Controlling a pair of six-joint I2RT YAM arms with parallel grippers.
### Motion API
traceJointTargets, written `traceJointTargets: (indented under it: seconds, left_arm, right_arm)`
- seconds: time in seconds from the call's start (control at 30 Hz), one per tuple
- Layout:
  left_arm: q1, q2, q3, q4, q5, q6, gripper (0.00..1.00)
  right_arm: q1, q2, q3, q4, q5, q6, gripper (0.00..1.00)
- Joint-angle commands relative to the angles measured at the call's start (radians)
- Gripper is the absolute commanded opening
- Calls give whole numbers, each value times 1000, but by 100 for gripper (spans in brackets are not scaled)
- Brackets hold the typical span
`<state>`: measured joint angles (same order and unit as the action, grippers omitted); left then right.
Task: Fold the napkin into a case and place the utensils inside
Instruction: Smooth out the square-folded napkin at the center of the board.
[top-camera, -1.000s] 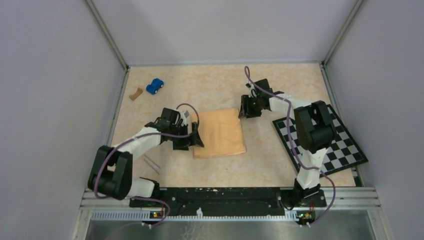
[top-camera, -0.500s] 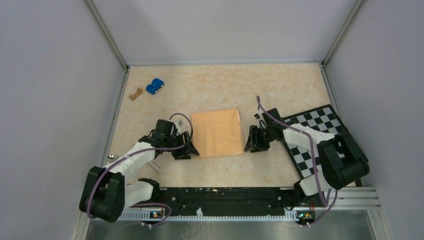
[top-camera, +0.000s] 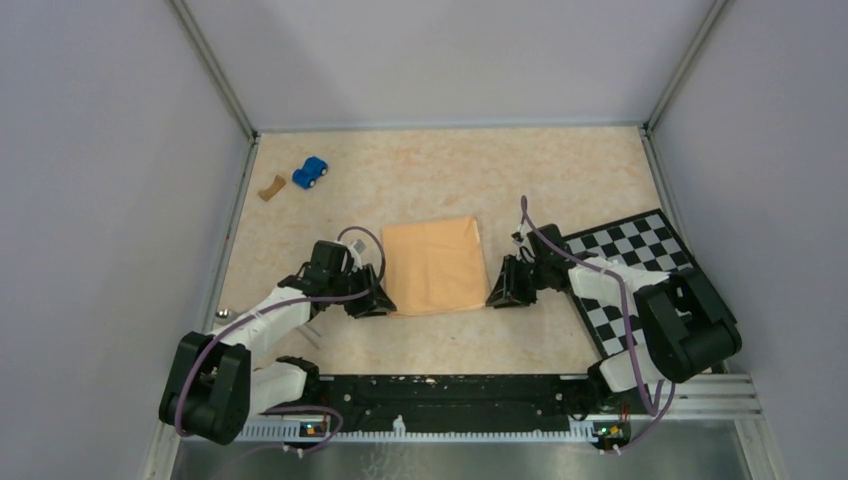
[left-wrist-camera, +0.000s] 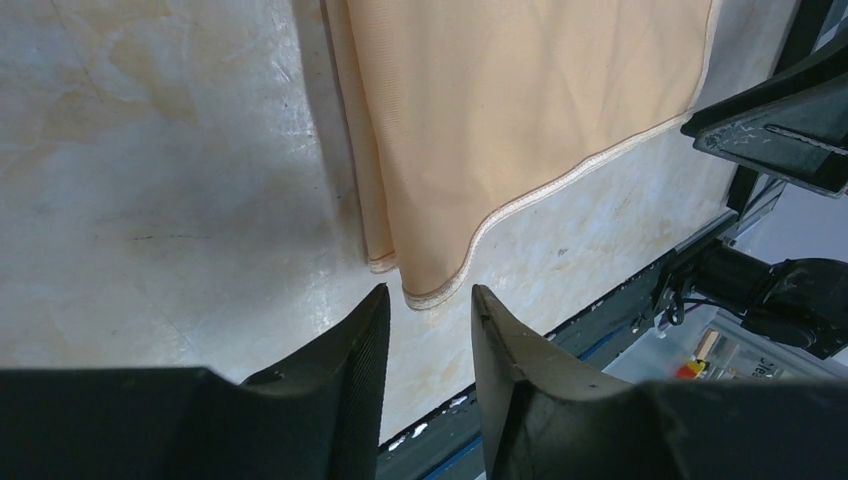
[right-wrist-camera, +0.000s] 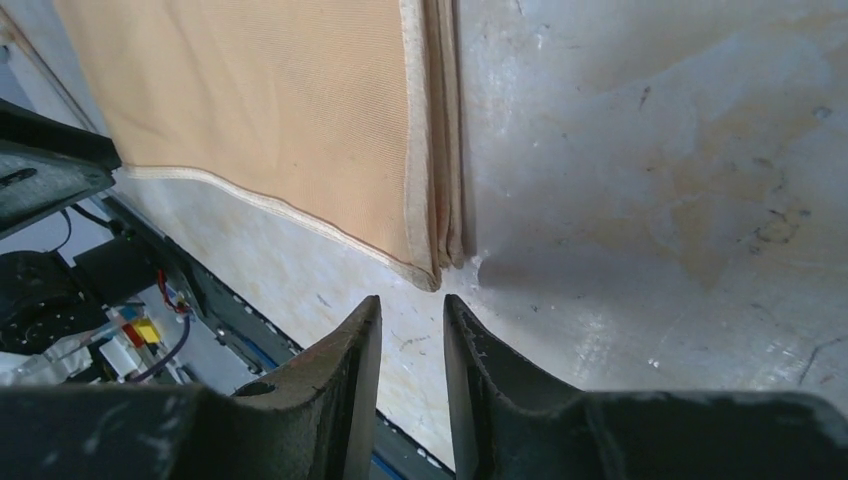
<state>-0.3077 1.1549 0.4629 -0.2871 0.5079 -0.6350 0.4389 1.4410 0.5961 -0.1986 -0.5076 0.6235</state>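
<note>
The tan-orange napkin (top-camera: 432, 265) lies flat in folded layers at the middle of the table, hemmed edges showing in both wrist views (left-wrist-camera: 520, 110) (right-wrist-camera: 260, 110). My left gripper (top-camera: 378, 303) sits low at its near left corner. In the left wrist view the gripper (left-wrist-camera: 430, 290) is open, narrowly, with the corner just beyond the tips. My right gripper (top-camera: 497, 295) is at the near right corner, also narrowly open (right-wrist-camera: 412, 298), the stacked corner just ahead of its tips. Thin silvery utensils (top-camera: 309, 335) peek out beside the left forearm.
A black-and-white checkerboard (top-camera: 640, 270) lies at the right, partly under the right arm. A blue toy car (top-camera: 311, 172) and a brown curved scrap (top-camera: 270, 187) sit at the far left. Walls enclose the table on three sides.
The right gripper has come from the napkin's far right corner down to its near right corner. The left gripper slid to the near left corner. Both jaws have narrowed.
</note>
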Motion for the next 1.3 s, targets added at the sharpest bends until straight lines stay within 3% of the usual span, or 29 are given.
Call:
traceJointTargets:
  seconds: [0.0, 0.37, 0.5, 0.77, 1.03, 1.27]
  left_arm:
    - [1, -17, -22, 42, -6, -7, 40]
    - [1, 13, -42, 76, 15, -5, 40]
    - [1, 14, -47, 78, 20, 1, 43]
    - [1, 10, -56, 86, 12, 2, 39]
    - [1, 13, -58, 90, 17, 6, 36]
    - [1, 13, -60, 95, 16, 2, 32]
  right_arm:
    - [11, 11, 1, 82, -28, 35, 28]
    - [17, 39, 6, 92, -29, 48, 23]
    - [17, 23, -6, 57, -8, 21, 32]
    - [20, 49, -13, 102, -24, 45, 31]
    - [19, -7, -19, 52, 13, 31, 38]
    - [21, 53, -30, 127, -25, 56, 28]
